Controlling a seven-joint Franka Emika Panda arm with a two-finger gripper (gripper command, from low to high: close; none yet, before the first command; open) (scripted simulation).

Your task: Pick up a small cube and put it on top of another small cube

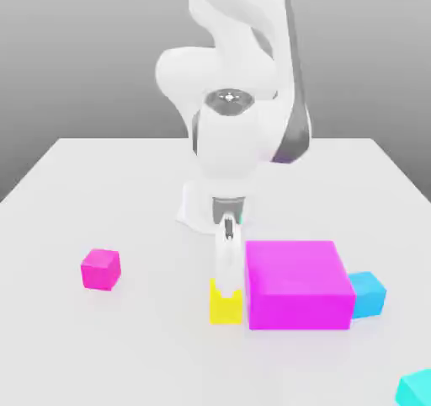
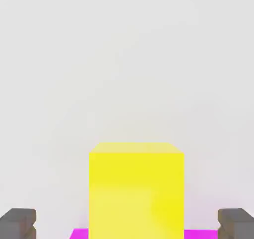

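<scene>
Tool (image 2: 127, 225) jaws wide | small yellow cube (image 2: 136, 191) flat, square-on, between pads

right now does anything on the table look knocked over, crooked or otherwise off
Nothing stands out. The yellow cube sits flat beside the large magenta block, with the open hand lowered around it. The small magenta cube and blue cube rest squarely on the table.

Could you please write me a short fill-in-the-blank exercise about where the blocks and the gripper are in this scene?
1. The gripper is lowered over the small ____ cube.
2. That cube sits right beside the large ____ block.
3. The gripper's fingers are ____, one on each side of the cube.
4. The small blue cube sits on the exterior view's ____ side of the large block.

Missing words: yellow; magenta; open; right
</scene>
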